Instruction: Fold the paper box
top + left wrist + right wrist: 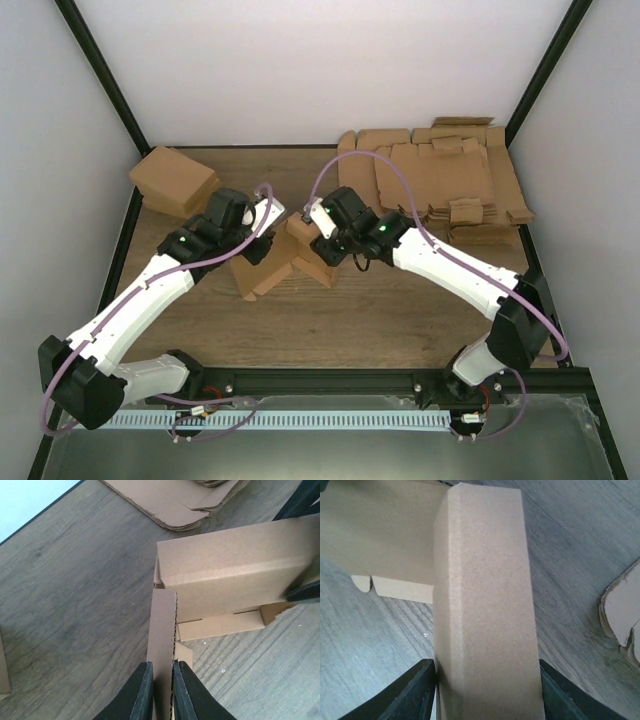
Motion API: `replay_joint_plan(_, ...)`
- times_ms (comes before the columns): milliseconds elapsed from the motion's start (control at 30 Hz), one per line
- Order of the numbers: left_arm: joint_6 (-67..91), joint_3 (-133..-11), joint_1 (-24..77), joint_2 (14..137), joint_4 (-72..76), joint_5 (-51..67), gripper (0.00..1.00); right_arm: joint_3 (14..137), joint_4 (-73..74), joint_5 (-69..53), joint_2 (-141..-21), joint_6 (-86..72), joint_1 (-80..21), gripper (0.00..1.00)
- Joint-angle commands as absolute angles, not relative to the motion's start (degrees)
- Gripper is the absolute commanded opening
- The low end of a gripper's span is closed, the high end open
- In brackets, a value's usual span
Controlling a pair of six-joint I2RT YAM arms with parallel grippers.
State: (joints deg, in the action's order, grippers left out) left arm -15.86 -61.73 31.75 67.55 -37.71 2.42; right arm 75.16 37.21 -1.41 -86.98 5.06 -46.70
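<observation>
Wood-grain worktop (330, 320) fills the floor of a white-walled bay with black frame posts, and the paper box (285, 262) stands half-formed at its middle, between my two wrists. My left pincer (162, 672) is narrowed to a slit and pinches one thin upright flap (162, 625) by its corrugated edge. My right pincer (487, 675) stands at a middling width, straddling a broad folded section of the same box with a pad against each side. The risk, as I judge it, lies in pulling the two grips against each other: the flap is held only near its end, so a sideways tug could tear it or crease it off its line, and too hard a squeeze on the right could dent the hollow section. My wrists sit close together above the box, so a careless turn might knock them together. Toward the near edge the worktop is open for swinging. The far right corner holds a pile of flat sheets (440, 180) just beside my right arm, and the far left corner holds cartons (175, 180).
</observation>
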Motion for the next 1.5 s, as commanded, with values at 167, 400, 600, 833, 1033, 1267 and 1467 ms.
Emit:
replay_joint_plan(167, -14.0, -64.0, 31.6, 68.5, -37.4, 8.1, 0.15, 78.5, 36.1, 14.0, -91.1, 8.0, -51.9, 0.44)
replay_joint_plan(400, -9.7, -66.4, 31.5, 69.0, -36.4, 12.6, 0.17, 75.5, 31.8, 21.0, -90.4, 8.7, -53.7, 0.35)
replay_joint_plan(600, -4.2, -70.2, 31.3, 67.4, -35.2, 17.4, 0.43, 74.9, 31.6, 21.2, -89.9, 6.1, -53.5, 0.29)
replay_joint_plan(833, 0.7, -74.8, 31.2, 60.8, -36.1, 13.2, 0.75, 74.4, 34.6, 11.4, -90.3, -2.0, -48.0, 0.23)
replay_joint_plan(1033, 4.7, -75.0, 30.4, 59.2, -39.7, 8.2, 0.83, 68.6, 30.0, -5.4, -86.1, -8.6, -38.2, 0.22)
replay_joint_plan(1267, 7.6, -71.5, 23.0, 62.7, -44.0, 13.1, 0.86, 56.1, 20.5, -24.2, -85.3, -11.3, -29.8, 0.23)
replay_joint_plan(1467, 3.3, -65.6, 13.8, 67.3, -41.0, 25.3, 0.91, 47.3, 11.1, -28.8, -87.0, -14.6, -28.9, 0.23)
